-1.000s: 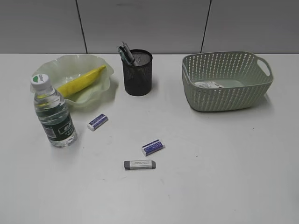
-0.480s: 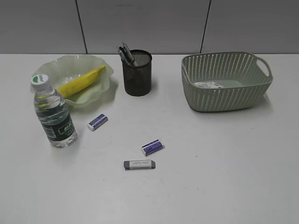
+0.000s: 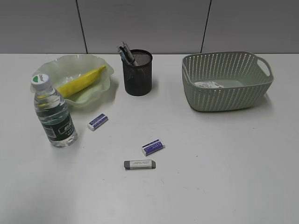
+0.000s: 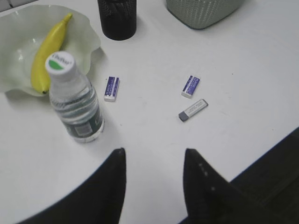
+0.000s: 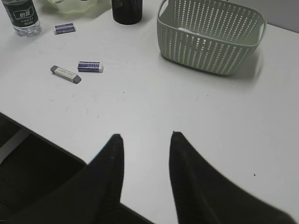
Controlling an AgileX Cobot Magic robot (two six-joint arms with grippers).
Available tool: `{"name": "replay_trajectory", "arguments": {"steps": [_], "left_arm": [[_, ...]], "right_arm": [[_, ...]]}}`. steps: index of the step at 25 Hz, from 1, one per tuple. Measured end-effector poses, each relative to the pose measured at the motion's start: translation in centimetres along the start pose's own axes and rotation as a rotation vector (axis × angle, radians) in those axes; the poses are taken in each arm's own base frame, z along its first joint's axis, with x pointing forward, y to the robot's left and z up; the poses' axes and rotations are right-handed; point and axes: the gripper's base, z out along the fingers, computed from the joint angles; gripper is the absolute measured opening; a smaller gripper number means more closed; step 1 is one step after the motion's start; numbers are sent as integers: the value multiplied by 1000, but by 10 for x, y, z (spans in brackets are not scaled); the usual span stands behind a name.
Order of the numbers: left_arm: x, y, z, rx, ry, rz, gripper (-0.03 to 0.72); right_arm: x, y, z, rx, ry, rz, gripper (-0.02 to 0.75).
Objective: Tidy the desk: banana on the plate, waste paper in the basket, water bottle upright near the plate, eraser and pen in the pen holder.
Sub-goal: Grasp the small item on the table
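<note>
Yellow banana (image 3: pixel 81 82) lying in ruffled pale green plate (image 3: pixel 96 61), clear water bottle (image 3: pixel 53 113) upright beside it, three erasers loose on white desk (image 3: pixel 224 158), left gripper (image 4: pixel 154 156) and right gripper (image 5: pixel 144 139) both spread, empty, above desk

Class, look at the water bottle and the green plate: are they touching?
Apart. In the left wrist view a strip of white desk shows between the base of the water bottle and the rim of the plate.

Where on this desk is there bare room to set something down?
The widest bare patch is the front right, before the basket. The strip between pen holder and basket is free. Crowded: the left, with plate, water bottle and three erasers.
</note>
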Motion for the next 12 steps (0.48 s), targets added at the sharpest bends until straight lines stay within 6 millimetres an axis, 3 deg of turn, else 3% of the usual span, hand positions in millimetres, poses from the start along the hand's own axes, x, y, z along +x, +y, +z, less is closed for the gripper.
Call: {"name": "replay_trajectory", "arguments": {"steps": [7,12], "left_arm": [[-80,6,92,11,189,26,308],[-115,-6,157,45,287,80,308]], "right_arm": [[0,0,0,-2,0,0,277],[0,0,0,-3,-1,0,277]]}}
